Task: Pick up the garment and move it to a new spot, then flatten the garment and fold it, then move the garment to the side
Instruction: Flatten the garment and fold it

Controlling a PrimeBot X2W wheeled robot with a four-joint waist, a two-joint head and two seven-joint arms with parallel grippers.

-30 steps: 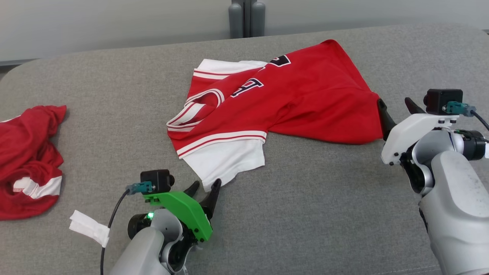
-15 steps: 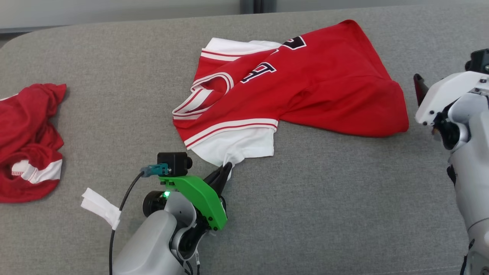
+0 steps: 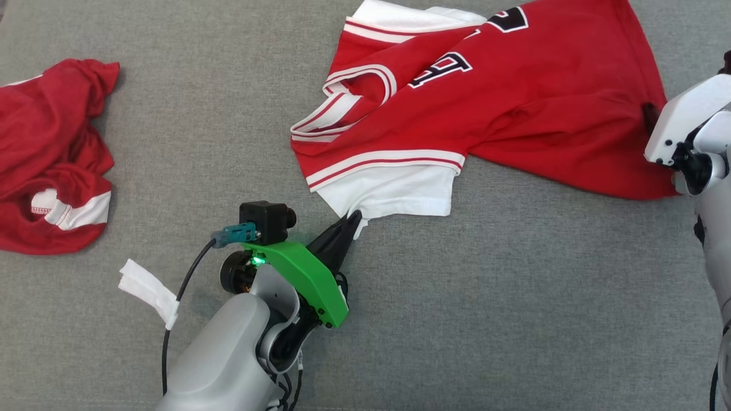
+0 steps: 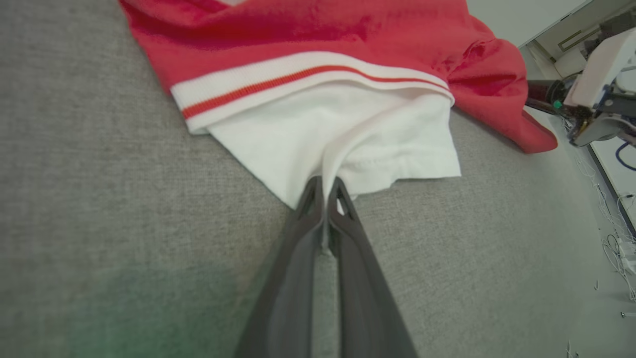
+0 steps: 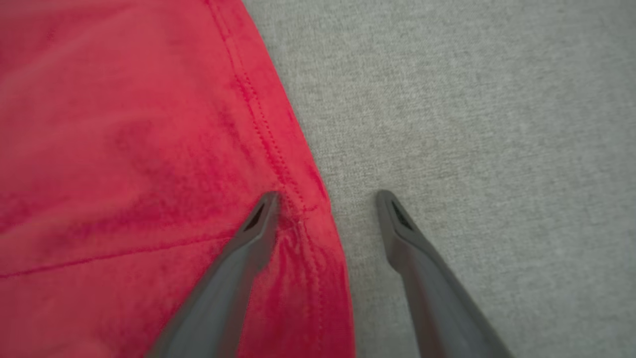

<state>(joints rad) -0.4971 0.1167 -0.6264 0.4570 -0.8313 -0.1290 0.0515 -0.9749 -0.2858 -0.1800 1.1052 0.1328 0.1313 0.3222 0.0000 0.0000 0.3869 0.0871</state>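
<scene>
The garment point(image 3: 514, 108), a red jersey with white trim, dark lettering and a white sleeve, lies crumpled across the upper middle of the grey padded surface point(image 3: 514, 297). My left gripper point(image 3: 351, 220) is shut on the near corner of that white sleeve. In the left wrist view the gripper's tips point(image 4: 325, 186) pinch a fold of the white cloth point(image 4: 348, 134). My right gripper point(image 3: 657, 114) is at the jersey's right hem. Its wrist view shows it open point(image 5: 325, 199), one finger on the red cloth point(image 5: 124, 149), the other over bare grey surface.
A second red and white garment point(image 3: 51, 154) lies bunched at the left edge. A white tag point(image 3: 145, 288) hangs on the left arm's cable. The left wrist view shows the right gripper point(image 4: 541, 94) beyond the jersey, and floor cables point(image 4: 616, 238) past the surface's edge.
My left gripper has shut on the white sleeve corner. The right gripper has moved in over the jersey's right hem. The head camera has tilted down, shifting the whole picture.
</scene>
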